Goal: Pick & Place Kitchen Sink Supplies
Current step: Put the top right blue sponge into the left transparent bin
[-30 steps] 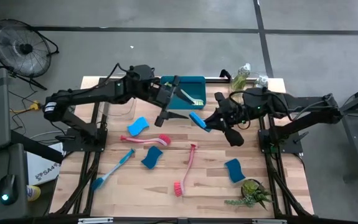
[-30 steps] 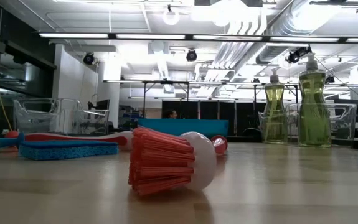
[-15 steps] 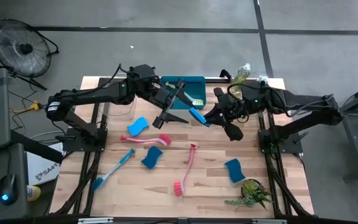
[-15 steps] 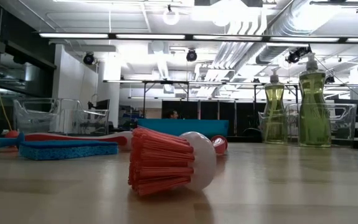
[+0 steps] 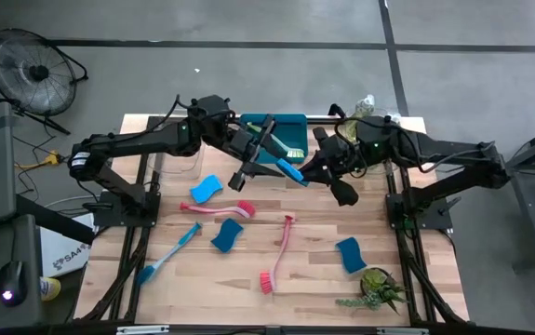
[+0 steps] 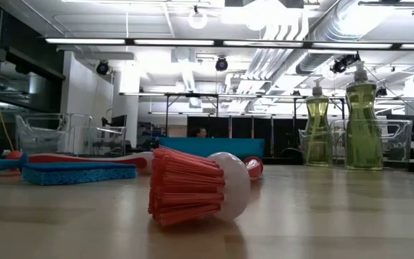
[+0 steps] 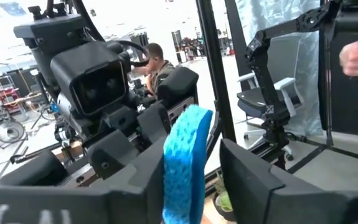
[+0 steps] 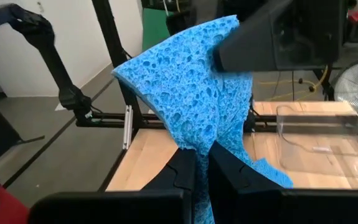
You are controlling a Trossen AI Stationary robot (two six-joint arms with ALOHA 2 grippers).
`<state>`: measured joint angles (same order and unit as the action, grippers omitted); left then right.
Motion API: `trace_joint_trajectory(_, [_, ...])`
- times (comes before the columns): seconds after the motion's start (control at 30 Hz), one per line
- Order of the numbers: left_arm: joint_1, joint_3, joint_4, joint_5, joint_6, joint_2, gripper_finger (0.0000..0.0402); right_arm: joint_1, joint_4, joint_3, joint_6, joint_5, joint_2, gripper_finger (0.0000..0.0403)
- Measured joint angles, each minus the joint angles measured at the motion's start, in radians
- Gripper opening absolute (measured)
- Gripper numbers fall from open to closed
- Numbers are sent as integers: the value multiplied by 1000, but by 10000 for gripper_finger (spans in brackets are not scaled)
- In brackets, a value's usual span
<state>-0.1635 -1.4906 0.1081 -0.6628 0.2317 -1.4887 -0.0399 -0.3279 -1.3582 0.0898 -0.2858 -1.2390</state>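
Sponge [image 5: 290, 172] hangs mid-frame in the high view, just below the blue tray [image 5: 286, 126], between both arms. From the left, the left gripper [image 5: 269, 158] straddles it, jaws still apart; the right gripper [image 5: 310, 175] pinches it. Left should clamp squarely (avoiding the tray edge) before right releases.

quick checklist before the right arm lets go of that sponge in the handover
1. Blue sponge pinched by right gripper: ok.
2. Left gripper fingers either side of the sponge: ok.
3. Left gripper actually clamped on it: not yet.
4. Handover point sits beside the blue tray, both grippers meeting there: ok.
5. Tray has room: a yellow-green brush already lies in it; cannot tell.
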Motion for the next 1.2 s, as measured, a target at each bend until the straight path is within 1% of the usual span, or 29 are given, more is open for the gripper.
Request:
trace_joint_trajectory(0.2, [0, 0, -3, 3, 3, 0, 85, 0, 18, 0, 1, -9, -6, 10])
trace_joint_trajectory(0.4, [0, 0, -4, 0, 7, 0, 24, 0, 19, 0, 5, -7, -7, 10])
trace_joint_trajectory(0.47, [0, 0, -6, -3, 11, 0, 10, 0, 18, 0, 13, 0, -7, 10])
trace_joint_trajectory(0.57, [0, 0, -5, -3, 14, 0, 12, 1, 19, 0, 26, 13, -7, 32])
trace_joint_trajectory(0.77, [0, 0, -2, 0, 22, 0, 6, 1, 16, 0, 46, 17, 6, 106])
trace_joint_trajectory(0.9, [0, -1, -7, 41, 31, 0, 5, 1, 9, 0, 47, 26, 33, 145])
trace_joint_trajectory(0.97, [0, -1, -33, 69, 59, 0, 4, 1, -18, 0, 42, 57, 58, 161])
trace_joint_trajectory(1.07, [-12, 0, -119, 146, 126, 15, 3, 1, -72, 0, 34, 137, 110, 179])
trace_joint_trajectory(1.2, [-50, 0, -253, 246, 181, 51, 3, 1, -144, 0, 34, 237, 188, 189])
